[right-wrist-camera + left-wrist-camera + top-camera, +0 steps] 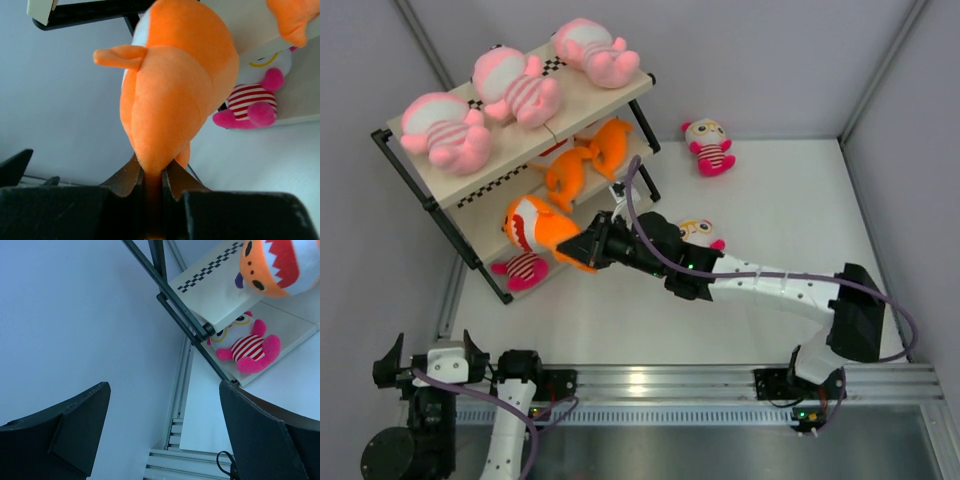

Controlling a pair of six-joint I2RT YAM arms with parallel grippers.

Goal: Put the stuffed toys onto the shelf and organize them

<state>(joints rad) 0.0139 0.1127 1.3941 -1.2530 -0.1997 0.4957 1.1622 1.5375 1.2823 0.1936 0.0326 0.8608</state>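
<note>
The large orange shark toy [535,228] [175,85] [275,265] sits left of centre in the top view, at the lower-left end of the shelf's [590,100] middle tier. I cannot tell whether it rests on that board. Its long axis runs from lower right to upper left in the frame. The tail points back at the right arm, and the white, saw-toothed mouth and dark eyes face away towards the left wall. The right gripper [588,248] [150,172] has its two fingers pressed together on the tail end of the shark, pinching the plush between them.

Further up the same tier lie two smaller orange toys [565,172] [610,145]. Three pale pink striped toys [445,130] [515,85] [595,50] sit in a row on the top tier. On the bottom tier, below the shark, a magenta-and-white striped doll [520,270] [247,347] [250,102] lies on its back. Black-and-white checkered strips edge the boards, and no lettering on them can be read.

On the white table [790,200], a second doll [710,148] stands near the upper right of the shelf. A third doll [698,232] shows partly behind the right arm. The left gripper [430,350] [165,385] hangs at the lower left of the frame, well apart from the shelf, its fingers spread wide with nothing between them.
</note>
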